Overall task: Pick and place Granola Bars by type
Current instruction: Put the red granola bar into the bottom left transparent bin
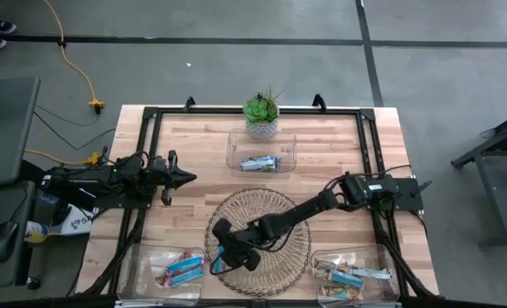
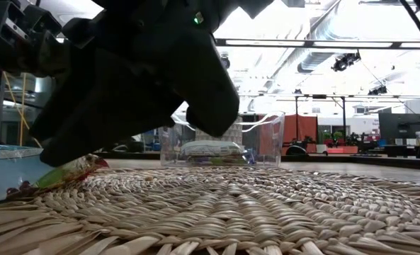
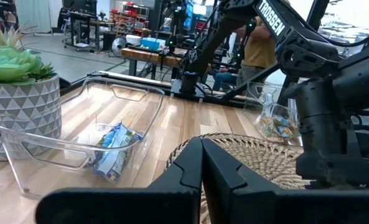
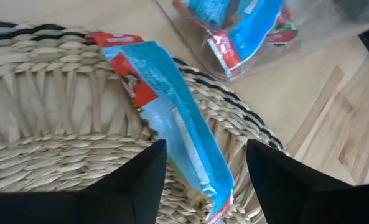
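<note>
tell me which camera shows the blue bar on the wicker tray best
The right wrist view: the blue bar lies on the wicker tray's rim between the right gripper's open fingers. The high view shows only a blue sliver under the gripper; the low view hides most of it; the left wrist view shows none.

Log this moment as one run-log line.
right hand: open, straddling blue granola bar on wicker tray | left hand: shut, waiting at table's left | near-left bin: holds blue bars
</note>
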Robot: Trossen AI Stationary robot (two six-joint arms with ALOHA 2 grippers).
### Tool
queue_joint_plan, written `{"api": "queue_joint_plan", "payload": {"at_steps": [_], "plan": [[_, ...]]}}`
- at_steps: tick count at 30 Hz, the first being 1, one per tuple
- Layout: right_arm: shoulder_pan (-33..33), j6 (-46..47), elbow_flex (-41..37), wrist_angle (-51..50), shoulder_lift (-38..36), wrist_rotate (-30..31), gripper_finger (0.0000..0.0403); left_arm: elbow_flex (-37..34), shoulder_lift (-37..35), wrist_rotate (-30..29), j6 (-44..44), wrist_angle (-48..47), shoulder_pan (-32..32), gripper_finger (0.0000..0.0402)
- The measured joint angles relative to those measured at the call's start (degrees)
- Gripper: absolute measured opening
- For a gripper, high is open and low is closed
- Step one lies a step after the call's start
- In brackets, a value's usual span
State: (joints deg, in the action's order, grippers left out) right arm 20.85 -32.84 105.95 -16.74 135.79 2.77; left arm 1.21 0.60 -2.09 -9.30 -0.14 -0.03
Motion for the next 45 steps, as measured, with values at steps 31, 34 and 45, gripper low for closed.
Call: {"api": "queue_joint_plan", "payload": {"at_steps": [31, 34, 45], "plan": [[-0.6, 4.3, 0.1, 0.3, 1.2, -3.9, 0.0196, 0.0, 0.0, 0.0, 0.0, 0.0, 0.0, 0.0001], [-0.9, 4.5, 0.1, 0.3, 1.2, -5.0, 0.0191, 0.0, 0.0, 0.0, 0.0, 0.0, 0.0, 0.0001], [-2.0, 8.4, 0.1, 0.1, 1.2, -5.2, 0.0183, 0.0, 0.0, 0.0, 0.0, 0.0, 0.0, 0.0001]]}}
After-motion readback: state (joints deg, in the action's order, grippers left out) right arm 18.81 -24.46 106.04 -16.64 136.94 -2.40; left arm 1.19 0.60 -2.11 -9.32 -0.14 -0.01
